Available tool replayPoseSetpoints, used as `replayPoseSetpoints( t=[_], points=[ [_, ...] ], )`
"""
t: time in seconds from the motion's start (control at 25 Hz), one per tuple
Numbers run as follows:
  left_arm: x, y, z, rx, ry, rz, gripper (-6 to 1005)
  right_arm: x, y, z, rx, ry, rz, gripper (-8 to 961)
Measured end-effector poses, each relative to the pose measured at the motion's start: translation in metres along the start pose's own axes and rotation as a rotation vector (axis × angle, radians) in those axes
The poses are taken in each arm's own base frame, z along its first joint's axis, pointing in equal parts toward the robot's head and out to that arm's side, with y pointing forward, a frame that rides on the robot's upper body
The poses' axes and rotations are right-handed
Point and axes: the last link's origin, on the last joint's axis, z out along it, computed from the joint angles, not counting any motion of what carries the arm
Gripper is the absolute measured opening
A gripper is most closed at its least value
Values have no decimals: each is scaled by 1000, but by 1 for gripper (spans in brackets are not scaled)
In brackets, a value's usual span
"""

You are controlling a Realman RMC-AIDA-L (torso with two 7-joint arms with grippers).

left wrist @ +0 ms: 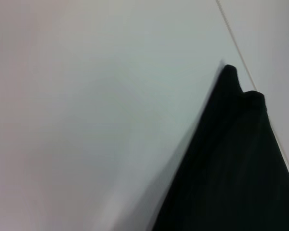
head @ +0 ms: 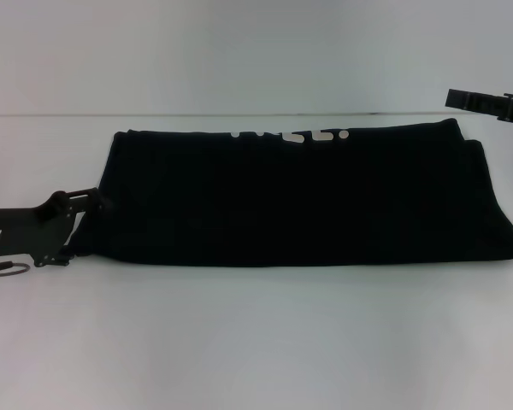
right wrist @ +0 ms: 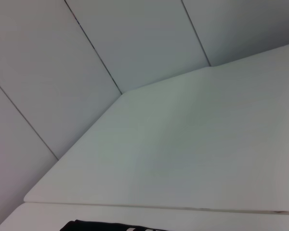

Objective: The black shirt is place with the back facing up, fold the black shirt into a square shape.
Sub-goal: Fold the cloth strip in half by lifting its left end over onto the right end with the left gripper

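The black shirt (head: 308, 201) lies folded into a long, wide band across the middle of the white worktop (head: 256, 342), with part of its white lettering (head: 291, 135) showing at the far edge. The left hand (head: 73, 224) sits low at the shirt's left end, touching or just beside the near corner; whether it pinches cloth I cannot tell. The right hand (head: 487, 104) hangs beyond the shirt's far right corner, clear of it, its opening also impossible to judge.
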Motion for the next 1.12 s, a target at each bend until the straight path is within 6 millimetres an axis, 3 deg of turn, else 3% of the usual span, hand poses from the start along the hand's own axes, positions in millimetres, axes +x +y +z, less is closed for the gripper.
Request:
replayPoseSetpoints(
  t=[0.6, 1.08, 1.12],
  points=[
    [2, 5, 0, 2, -8, 161, 739, 0, 0, 0, 2, 2, -3, 704],
    [0, -4, -2, 22, -5, 162, 729, 0, 0, 0, 3, 3, -4, 704],
    [0, -5, -2, 24, -4, 161, 682, 0, 0, 1, 3, 3, -4, 704]
  ],
)
